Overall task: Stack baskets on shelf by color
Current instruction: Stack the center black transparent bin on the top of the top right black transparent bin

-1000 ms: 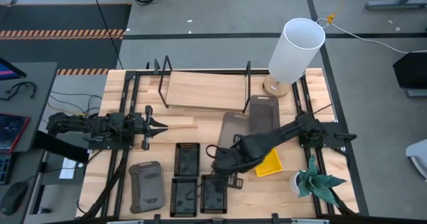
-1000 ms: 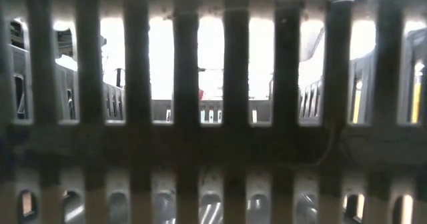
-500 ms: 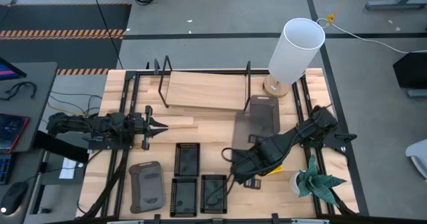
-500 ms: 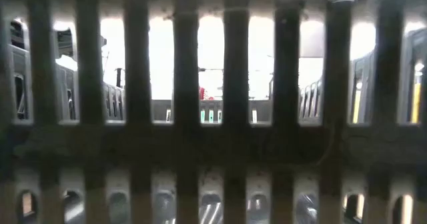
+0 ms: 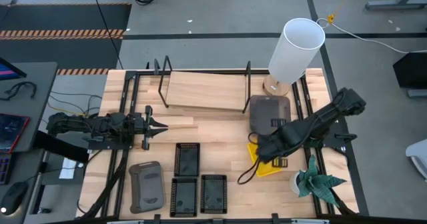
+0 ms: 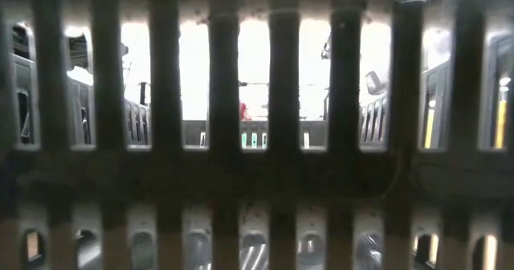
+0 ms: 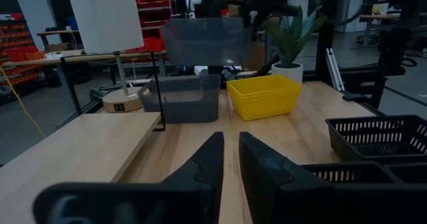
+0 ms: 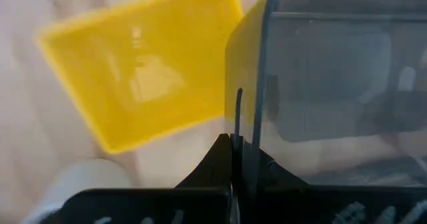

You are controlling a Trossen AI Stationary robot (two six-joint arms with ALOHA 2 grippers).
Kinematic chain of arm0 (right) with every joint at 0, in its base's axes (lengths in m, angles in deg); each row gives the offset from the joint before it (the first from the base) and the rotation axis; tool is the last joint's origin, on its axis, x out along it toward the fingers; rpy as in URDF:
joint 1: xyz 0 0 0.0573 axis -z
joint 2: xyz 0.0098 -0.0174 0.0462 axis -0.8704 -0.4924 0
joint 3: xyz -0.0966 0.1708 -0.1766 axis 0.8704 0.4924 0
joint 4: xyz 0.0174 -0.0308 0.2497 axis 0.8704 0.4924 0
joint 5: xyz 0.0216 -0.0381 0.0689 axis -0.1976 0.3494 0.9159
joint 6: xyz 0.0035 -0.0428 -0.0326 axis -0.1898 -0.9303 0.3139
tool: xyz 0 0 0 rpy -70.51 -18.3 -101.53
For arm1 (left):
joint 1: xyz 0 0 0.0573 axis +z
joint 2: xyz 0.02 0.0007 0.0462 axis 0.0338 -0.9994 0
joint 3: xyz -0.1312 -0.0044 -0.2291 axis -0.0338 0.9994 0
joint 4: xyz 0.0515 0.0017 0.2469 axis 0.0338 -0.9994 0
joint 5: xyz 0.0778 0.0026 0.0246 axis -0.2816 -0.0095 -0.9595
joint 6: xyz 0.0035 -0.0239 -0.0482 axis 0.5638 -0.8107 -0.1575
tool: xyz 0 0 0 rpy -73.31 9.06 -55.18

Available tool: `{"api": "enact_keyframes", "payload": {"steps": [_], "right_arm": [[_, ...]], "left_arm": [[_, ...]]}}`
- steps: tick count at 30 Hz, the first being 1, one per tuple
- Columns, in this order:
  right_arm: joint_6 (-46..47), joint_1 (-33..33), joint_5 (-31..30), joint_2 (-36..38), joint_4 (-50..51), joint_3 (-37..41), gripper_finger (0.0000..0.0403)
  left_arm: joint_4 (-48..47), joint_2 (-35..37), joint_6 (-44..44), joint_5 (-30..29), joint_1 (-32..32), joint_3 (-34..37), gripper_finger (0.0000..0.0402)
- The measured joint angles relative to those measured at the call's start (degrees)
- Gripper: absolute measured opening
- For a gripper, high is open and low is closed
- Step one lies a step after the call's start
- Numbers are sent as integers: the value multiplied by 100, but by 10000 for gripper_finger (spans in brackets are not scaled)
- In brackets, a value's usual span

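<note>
From above, the right pincer carries a grey basket over the other grey basket, beside the shelf. Left pincer waits, tips nearly together, bare surface ahead. Right wrist: fingers clamped on the grey basket's rim.

My slatted wooden table stands on a grey concrete floor.
A white lamp and a potted plant sit at my right. Hazard-striped matting lies beyond; red shelving lines the room behind.
</note>
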Motion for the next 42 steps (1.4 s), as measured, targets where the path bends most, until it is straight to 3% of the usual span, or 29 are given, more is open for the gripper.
{"api": "enact_keyframes", "payload": {"steps": [8,16,23,32,42], "right_arm": [[-685,854,-87,1048,-583,1410,4],[-1199,1549,-172,1393,-1221,1840,4],[-1489,1786,-104,1339,-1917,1952,4],[-1623,1834,171,908,-1905,1957,7],[-1605,1834,132,433,-1861,1959,80]], "left_arm": [[1,1,0,0,0,-1,54],[2,1,0,-1,1,-1,55],[2,2,0,-1,1,1,58],[2,2,0,-1,1,-1,53],[2,2,0,1,-1,0,55]]}}
